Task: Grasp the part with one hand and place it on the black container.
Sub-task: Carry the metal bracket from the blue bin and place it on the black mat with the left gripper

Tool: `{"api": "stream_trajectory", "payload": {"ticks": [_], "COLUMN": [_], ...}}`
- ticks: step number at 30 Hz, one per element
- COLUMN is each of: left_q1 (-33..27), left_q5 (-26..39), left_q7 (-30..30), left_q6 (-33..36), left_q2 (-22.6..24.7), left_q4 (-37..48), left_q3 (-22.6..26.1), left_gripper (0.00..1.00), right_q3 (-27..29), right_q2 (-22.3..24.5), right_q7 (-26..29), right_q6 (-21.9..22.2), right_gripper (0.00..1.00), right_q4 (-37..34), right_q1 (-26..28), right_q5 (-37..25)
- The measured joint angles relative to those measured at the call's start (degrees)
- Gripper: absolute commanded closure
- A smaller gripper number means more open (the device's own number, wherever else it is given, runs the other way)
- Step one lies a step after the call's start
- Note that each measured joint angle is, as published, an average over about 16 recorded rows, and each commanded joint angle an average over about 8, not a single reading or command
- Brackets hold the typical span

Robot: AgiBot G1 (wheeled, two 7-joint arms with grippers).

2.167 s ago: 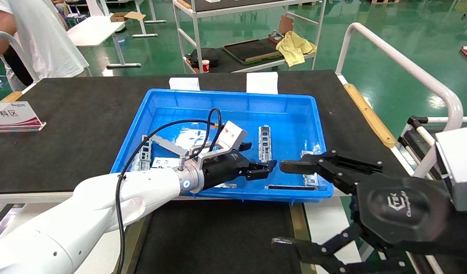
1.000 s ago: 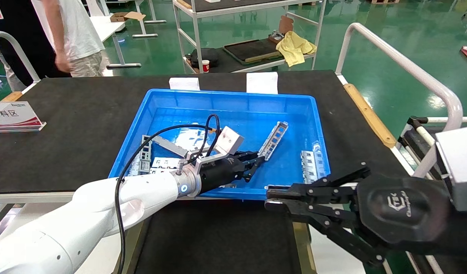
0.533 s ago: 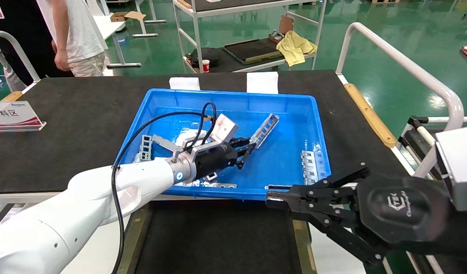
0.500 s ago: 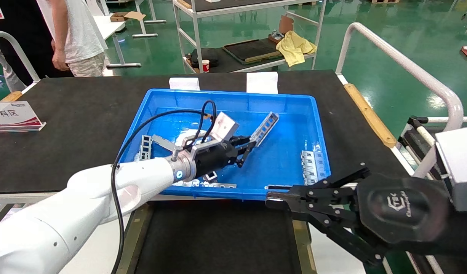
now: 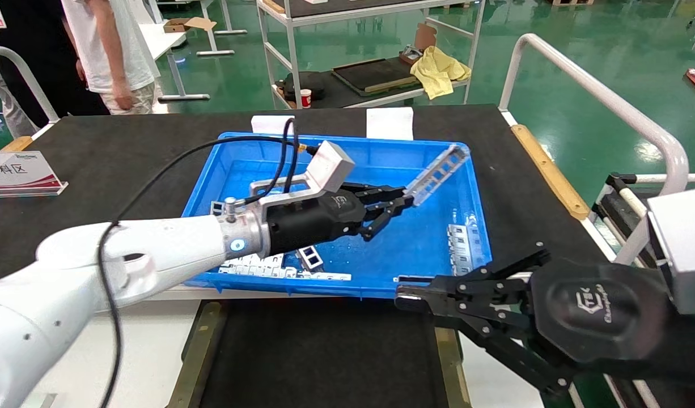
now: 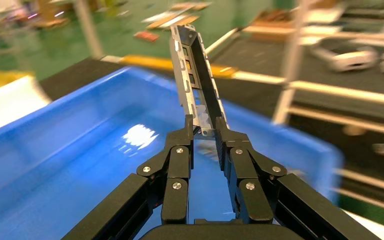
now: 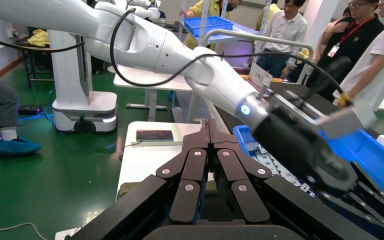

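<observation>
The part (image 5: 438,167), a slim silver bracket strip with rectangular cut-outs, is held by one end in my left gripper (image 5: 403,202), which is shut on it. It hangs tilted in the air above the far right side of the blue bin (image 5: 347,148). In the left wrist view the part (image 6: 192,65) sticks out past the left gripper (image 6: 203,126) over the bin (image 6: 70,150). The black container (image 5: 325,351), with olive rails, lies just in front of the bin. My right gripper (image 5: 401,296) is shut and empty near the bin's front right corner; its tips (image 7: 210,125) meet.
More metal brackets lie in the bin at the right (image 5: 461,246) and along the front wall (image 5: 285,272). A sign (image 5: 18,170) stands at the table's left. A person (image 5: 109,45) stands behind the table. A white rail (image 5: 597,90) runs along the right side.
My left gripper shut on the part, then lifted it up and toward the bin's far right. The right gripper shut, then stayed still.
</observation>
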Motion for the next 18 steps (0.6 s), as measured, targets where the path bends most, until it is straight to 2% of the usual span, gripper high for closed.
{"api": "stream_trajectory", "payload": {"ticks": [10, 18], "left_q1": [0.2, 3.2], "left_q5": [-1.6, -0.6], "left_q7": [2.1, 3.0], "left_q6": [20.7, 28.2], "left_q2": [-5.9, -11.6], "left_q4": [1.3, -0.5], "left_q3": [-0.5, 0.5], "left_gripper": [1.0, 1.0], "right_q3": [0.0, 0.0], "right_q2": [0.0, 0.0], "right_q7": [0.0, 0.0], "right_q6": [0.0, 0.0], "right_gripper": [1.0, 1.0], "right_q4": [0.0, 0.0], "right_q1": [0.0, 0.0], "right_q5": [0.0, 0.0]}}
